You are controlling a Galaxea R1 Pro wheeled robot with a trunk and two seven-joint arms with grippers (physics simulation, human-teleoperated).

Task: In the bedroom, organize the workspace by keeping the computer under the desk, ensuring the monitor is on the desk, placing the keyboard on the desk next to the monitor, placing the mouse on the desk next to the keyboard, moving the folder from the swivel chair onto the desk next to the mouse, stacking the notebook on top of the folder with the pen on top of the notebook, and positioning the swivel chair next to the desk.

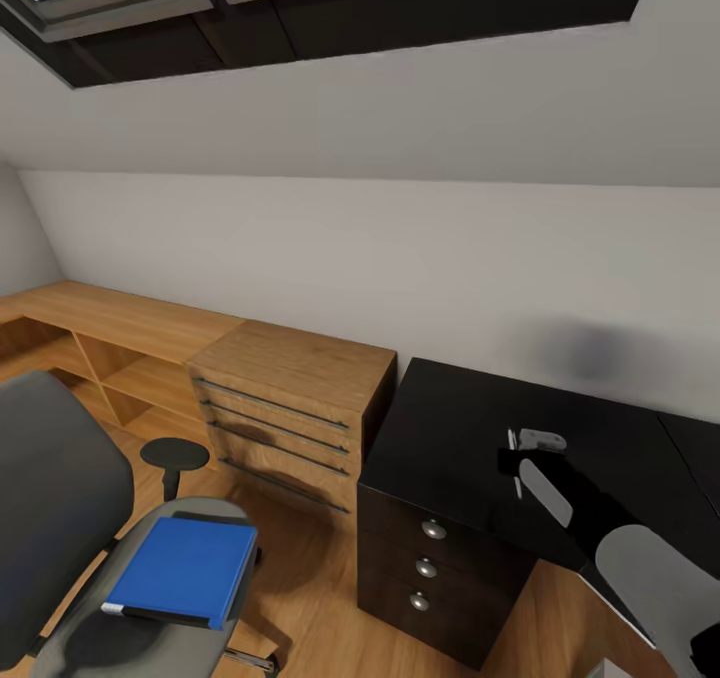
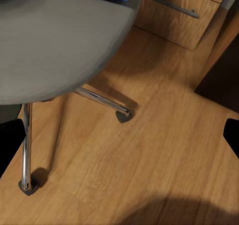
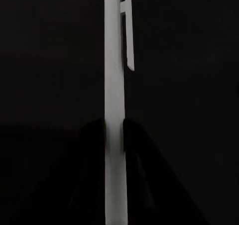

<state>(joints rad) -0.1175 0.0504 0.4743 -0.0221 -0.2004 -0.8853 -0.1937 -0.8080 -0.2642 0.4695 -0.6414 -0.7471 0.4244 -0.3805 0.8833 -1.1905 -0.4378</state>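
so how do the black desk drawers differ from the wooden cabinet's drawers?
The desk drawers are black, each with one round silver knob; the wooden cabinet drawers are light wood, with long dark bar handles. The desk shows three drawers, the cabinet four handles. Both stacks are shut and stand side by side.

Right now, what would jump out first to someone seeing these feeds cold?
Probably the bright blue folder lying on the seat of the grey swivel chair, low on the left of the head view. Next, the white pen pinched upright between the right gripper's fingers, above the black desk. The light wooden drawer cabinet stands between chair and desk.
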